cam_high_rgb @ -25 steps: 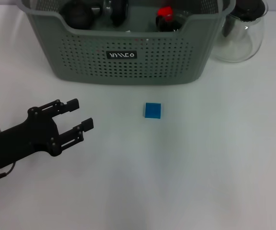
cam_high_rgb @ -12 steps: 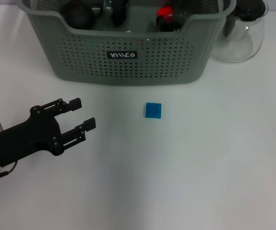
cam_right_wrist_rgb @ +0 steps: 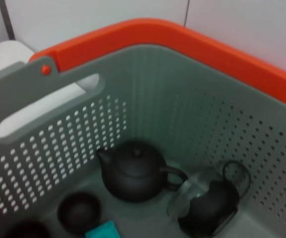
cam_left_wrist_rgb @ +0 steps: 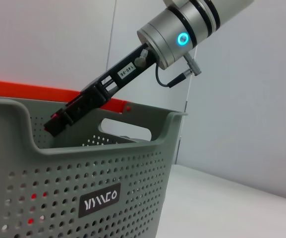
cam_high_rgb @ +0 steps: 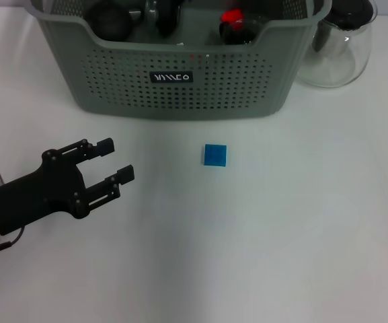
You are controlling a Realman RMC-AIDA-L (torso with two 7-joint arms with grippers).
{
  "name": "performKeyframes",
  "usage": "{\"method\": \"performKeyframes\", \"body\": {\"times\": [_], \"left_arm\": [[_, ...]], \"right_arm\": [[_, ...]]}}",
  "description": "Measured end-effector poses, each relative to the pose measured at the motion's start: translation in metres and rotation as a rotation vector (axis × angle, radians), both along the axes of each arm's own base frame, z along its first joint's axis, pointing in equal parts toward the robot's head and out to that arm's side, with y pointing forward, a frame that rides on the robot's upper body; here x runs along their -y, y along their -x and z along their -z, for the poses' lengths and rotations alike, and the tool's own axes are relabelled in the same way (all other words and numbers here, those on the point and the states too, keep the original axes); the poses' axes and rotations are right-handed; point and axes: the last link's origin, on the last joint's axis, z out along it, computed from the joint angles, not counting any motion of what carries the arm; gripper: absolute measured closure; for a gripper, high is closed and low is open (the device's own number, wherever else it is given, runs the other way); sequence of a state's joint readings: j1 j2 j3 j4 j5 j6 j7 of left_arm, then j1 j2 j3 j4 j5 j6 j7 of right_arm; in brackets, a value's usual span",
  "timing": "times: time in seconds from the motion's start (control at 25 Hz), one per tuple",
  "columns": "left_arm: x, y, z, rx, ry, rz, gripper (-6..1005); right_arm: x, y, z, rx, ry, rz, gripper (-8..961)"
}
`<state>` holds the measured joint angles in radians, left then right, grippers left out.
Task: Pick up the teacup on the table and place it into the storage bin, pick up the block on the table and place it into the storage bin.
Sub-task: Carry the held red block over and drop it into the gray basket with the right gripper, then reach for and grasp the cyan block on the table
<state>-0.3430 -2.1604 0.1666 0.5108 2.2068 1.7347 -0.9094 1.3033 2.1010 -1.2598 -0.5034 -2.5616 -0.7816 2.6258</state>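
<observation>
— Since a second ago, what has shifted?
— The right gripper, which came down and is still moving; across the last half second the left one sits in the same place. The blue block has not budged.
— How are the left gripper's jaws?
— Spread apart, empty, pointing roughly toward the block but well apart from it, low on the robot's left side.
— And the block itself?
— Flat on the white table, just in front of the storage bin, below its black label and a little right of it.
— The other arm?
— The right gripper reaches down over the bin's rim in the left wrist view; I cannot tell how its jaws stand.
— What lies inside the bin?
— A dark teapot, a small dark teacup beside it, a glass pitcher with a black handle, and a teal piece at the edge.
— Anything beside the bin?
— A clear glass jug at its right end
</observation>
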Motion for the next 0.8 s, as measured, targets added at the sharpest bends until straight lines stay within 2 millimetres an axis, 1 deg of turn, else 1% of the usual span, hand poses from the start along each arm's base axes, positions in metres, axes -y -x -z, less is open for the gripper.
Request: {"method": "performKeyframes", "body": {"times": [0.12,0.24,0.32,0.4,0.44,0.48,0.56,0.64,0.68,0.72,0.8], "left_arm": [[0.000,0.000,0.000,-0.002,-0.001,-0.001,361],[0.000,0.000,-0.001,-0.001,-0.002,-0.002,361],[0.000,0.001,-0.001,0.001,-0.003,-0.001,361],[0.001,0.001,-0.002,0.002,-0.003,0.000,361],[0.001,0.001,-0.002,0.001,-0.004,-0.001,361],[0.001,0.001,-0.002,0.001,-0.004,-0.001,361],[0.001,0.001,-0.002,0.001,-0.005,-0.001,361],[0.001,0.001,-0.002,0.001,-0.005,-0.002,361],[0.001,0.002,-0.002,0.000,-0.006,-0.003,361],[0.001,0.002,-0.002,0.000,-0.006,-0.004,361],[0.001,0.002,-0.002,-0.001,-0.007,-0.006,361]], "right_arm": [[0.002,-0.001,0.000,0.012,0.008,-0.006,207],[0.004,0.002,-0.008,-0.006,0.021,-0.014,202],[0.008,0.006,-0.021,-0.036,0.030,-0.031,199],[0.015,0.009,-0.040,-0.089,0.033,-0.043,195],[0.020,0.011,-0.053,-0.127,0.034,-0.058,194],[0.027,0.015,-0.067,-0.167,0.036,-0.082,192],[0.047,0.018,-0.095,-0.247,0.063,-0.152,190],[0.075,0.016,-0.119,-0.320,0.131,-0.247,187],[0.090,0.012,-0.126,-0.346,0.180,-0.297,186],[0.100,0.006,-0.133,-0.367,0.208,-0.331,187],[0.122,-0.011,-0.141,-0.382,0.288,-0.378,188]]}}
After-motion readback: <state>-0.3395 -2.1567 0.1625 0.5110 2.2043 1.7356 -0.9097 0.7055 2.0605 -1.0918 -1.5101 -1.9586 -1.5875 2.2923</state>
